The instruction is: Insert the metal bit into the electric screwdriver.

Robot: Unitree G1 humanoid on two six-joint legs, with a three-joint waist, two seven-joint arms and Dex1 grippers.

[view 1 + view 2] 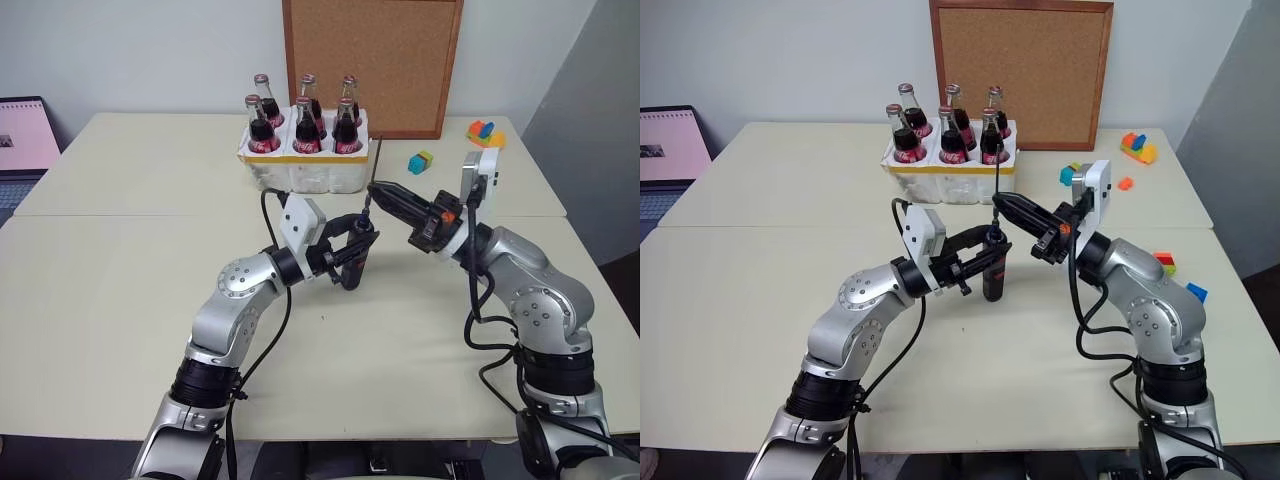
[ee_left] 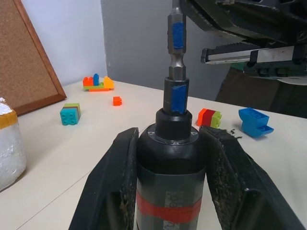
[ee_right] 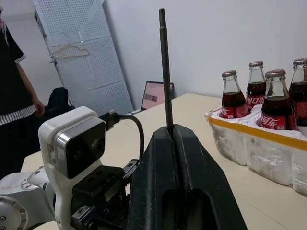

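The electric screwdriver [image 2: 170,177], black with a red band, stands upright above the middle of the table, and my left gripper [image 1: 350,252] is shut on its body. My left fingers [image 2: 117,187] press on both of its sides. The metal bit [image 1: 374,165] is a thin grey rod held upright, with my right gripper [image 1: 380,190] shut on it. Its top rises above the closed right fingers [image 3: 177,182]. In the left wrist view the lower end of the bit [image 2: 176,43], marked blue, stands in the screwdriver's top collar. My right gripper comes in from the right, just above the left one.
A white foam crate [image 1: 305,172] with several cola bottles stands behind the grippers, in front of a cork board [image 1: 370,60]. Toy bricks [image 1: 420,162] lie at the back right and a laptop [image 1: 25,135] at the far left. A person [image 3: 14,96] stands beyond the table.
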